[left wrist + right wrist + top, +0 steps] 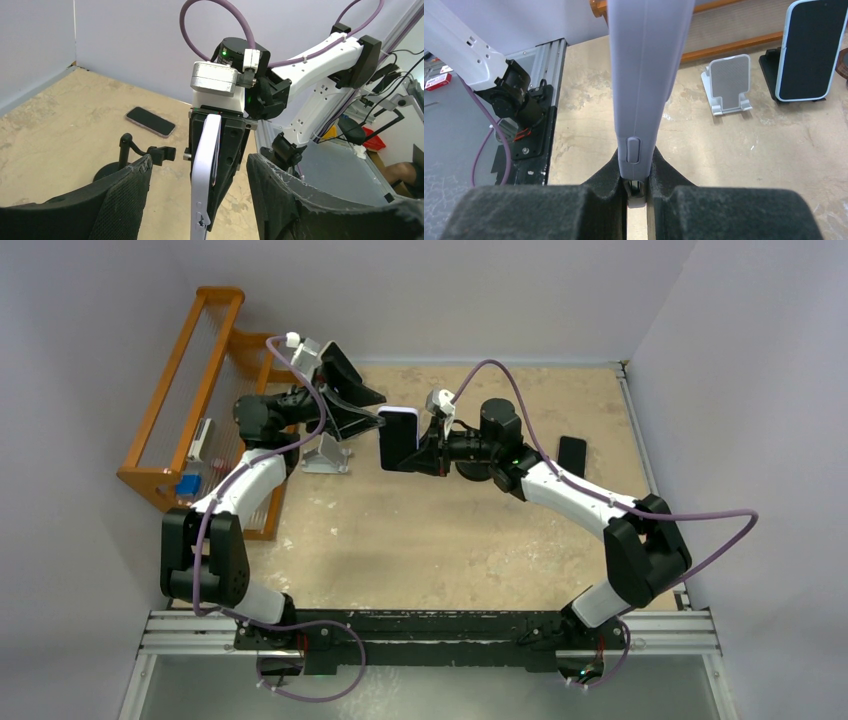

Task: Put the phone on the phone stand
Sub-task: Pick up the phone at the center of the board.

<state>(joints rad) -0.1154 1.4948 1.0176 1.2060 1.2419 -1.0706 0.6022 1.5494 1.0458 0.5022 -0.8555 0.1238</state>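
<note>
Pinches the phone tight by its lower end in the right hand, edge-up and clear above the desk, presumably to offer its free end. Spreads the left hand wide on either side of it, touching nothing (a handover pose, by the look of it). Shows the silver phone stand bare on the desk, just beside a black base carrying a second phone. Shows small blue and white items in the orange rack; cannot tell what.
</note>
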